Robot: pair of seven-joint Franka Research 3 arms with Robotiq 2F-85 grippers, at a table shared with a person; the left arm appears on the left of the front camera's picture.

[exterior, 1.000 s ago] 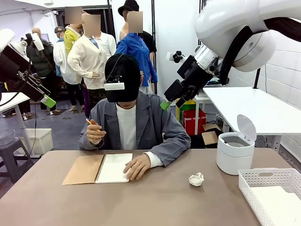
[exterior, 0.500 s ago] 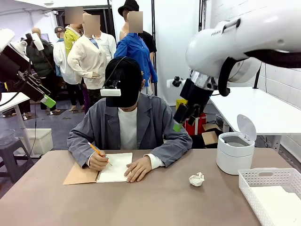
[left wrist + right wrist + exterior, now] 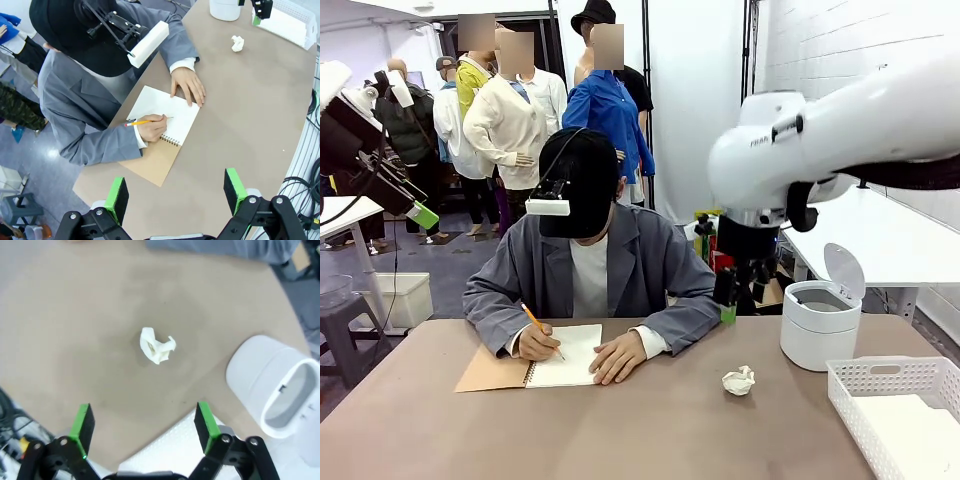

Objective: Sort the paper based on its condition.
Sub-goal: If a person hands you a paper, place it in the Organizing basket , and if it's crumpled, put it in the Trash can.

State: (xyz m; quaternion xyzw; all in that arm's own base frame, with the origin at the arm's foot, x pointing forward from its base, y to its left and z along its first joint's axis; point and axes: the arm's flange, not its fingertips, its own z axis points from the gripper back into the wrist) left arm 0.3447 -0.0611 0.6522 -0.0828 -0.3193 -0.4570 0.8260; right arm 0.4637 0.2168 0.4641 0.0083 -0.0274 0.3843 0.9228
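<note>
A crumpled wad of paper (image 3: 738,380) lies on the brown table (image 3: 650,430), right of centre. It shows as the wad (image 3: 157,349) in the right wrist view and as the wad (image 3: 238,43) in the left wrist view. My right gripper (image 3: 733,298) hangs open above and slightly behind it, pointing down, with green pads (image 3: 206,421) spread and nothing between them. My left gripper (image 3: 176,195) is open and empty, held high at the left (image 3: 415,208) over the table's near-left side. A smooth white page (image 3: 162,112) is still bound in the notebook the person writes in.
A person sits at the far side, pencil hand (image 3: 537,343) on the brown-covered notebook (image 3: 500,365), other hand (image 3: 620,357) beside it. A white lidded bin (image 3: 818,325) stands open at the right. A white basket (image 3: 890,372) sits at the near right corner.
My right arm has swung down and its gripper has dropped but is still well above the wad. The person has bent forward and started writing. My left arm has stayed still.
</note>
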